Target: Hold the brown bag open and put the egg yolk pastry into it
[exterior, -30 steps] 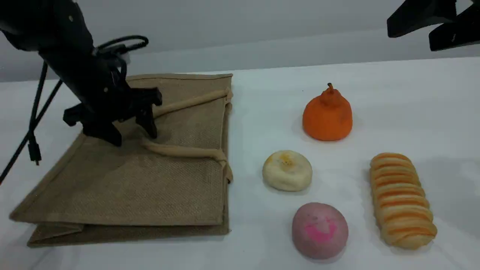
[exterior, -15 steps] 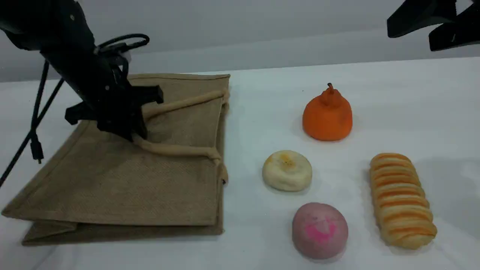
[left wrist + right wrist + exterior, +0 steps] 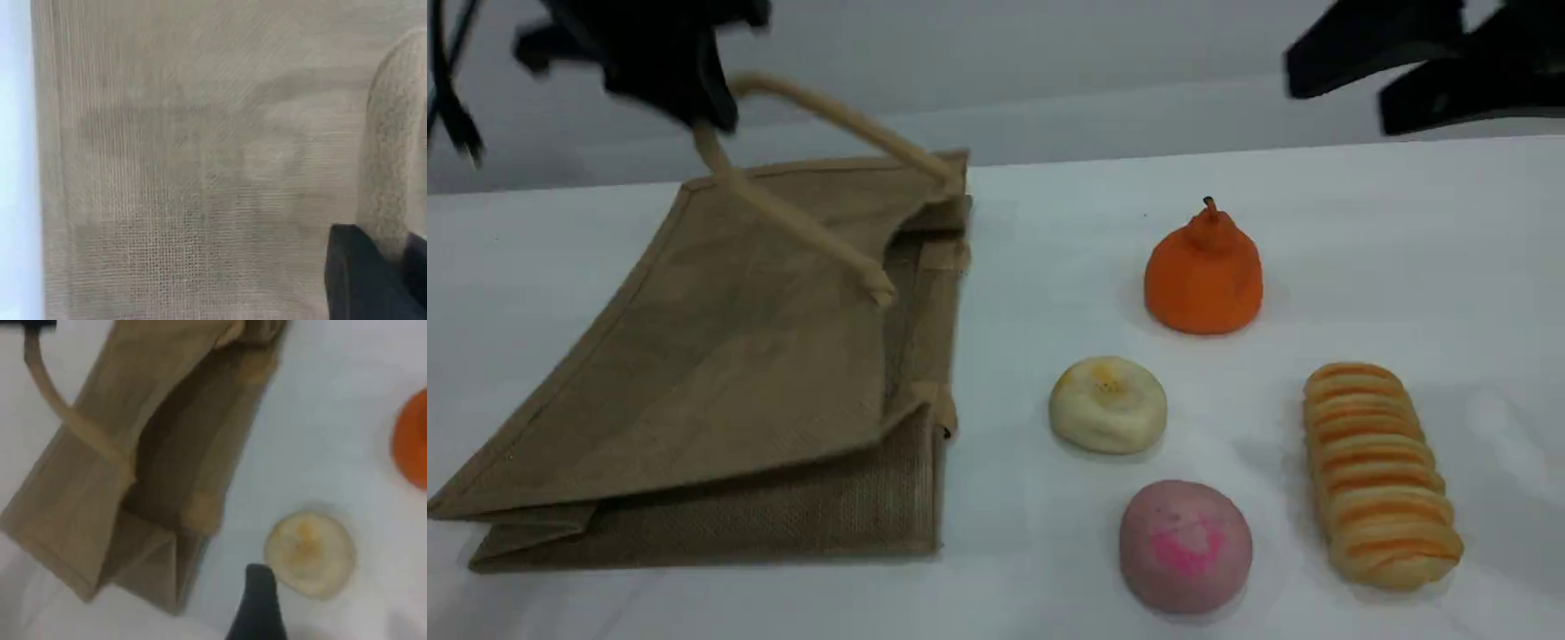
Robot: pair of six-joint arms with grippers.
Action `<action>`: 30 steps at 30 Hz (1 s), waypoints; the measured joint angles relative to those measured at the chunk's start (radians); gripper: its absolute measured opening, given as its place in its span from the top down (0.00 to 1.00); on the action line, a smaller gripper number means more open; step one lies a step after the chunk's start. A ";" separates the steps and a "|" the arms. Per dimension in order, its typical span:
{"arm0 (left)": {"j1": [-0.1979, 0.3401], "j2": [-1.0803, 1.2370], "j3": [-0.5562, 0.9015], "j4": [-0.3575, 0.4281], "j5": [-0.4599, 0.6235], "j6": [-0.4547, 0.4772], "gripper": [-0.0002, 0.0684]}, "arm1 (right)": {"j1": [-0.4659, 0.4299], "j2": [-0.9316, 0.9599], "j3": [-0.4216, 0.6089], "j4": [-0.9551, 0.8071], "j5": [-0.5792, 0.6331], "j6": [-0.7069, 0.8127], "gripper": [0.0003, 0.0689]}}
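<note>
The brown bag point(image 3: 720, 356) lies on its side at the left of the white table, its mouth facing right. My left gripper point(image 3: 698, 111) is up at the top left, blurred, shut on the bag's upper beige handle point(image 3: 827, 111), and the top panel hangs lifted from it. In the left wrist view the handle point(image 3: 393, 153) runs down to a dark fingertip point(image 3: 350, 280). The egg yolk pastry point(image 3: 1107, 404) sits on the table just right of the bag's mouth. My right gripper point(image 3: 1343, 105) hovers open at the top right; its view shows the gaping bag point(image 3: 80, 500), the pastry point(image 3: 310, 552) and one fingertip point(image 3: 260, 603).
An orange pear-shaped bun point(image 3: 1203, 276) stands behind the pastry. A pink-splotched round bun point(image 3: 1184, 544) lies in front of it. A long orange-striped loaf point(image 3: 1380, 471) lies at the right. The second handle point(image 3: 800, 227) slants across the lifted panel.
My left gripper closed on the handle and rose sharply, pulling the bag's top panel up so the mouth gapes. The right gripper shifted slightly left. The breads stayed put.
</note>
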 joint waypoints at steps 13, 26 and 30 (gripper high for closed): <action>0.000 -0.161 -0.194 -0.021 0.341 0.219 0.87 | 0.169 0.168 0.000 0.009 -0.290 -0.003 0.26; 0.000 -0.166 -0.221 -0.115 0.494 0.394 0.87 | 0.169 0.349 -0.078 0.100 -0.307 -0.106 0.26; 0.000 -0.166 -0.266 -0.178 0.496 0.429 0.87 | 0.169 0.409 -0.130 0.132 -0.267 -0.129 0.26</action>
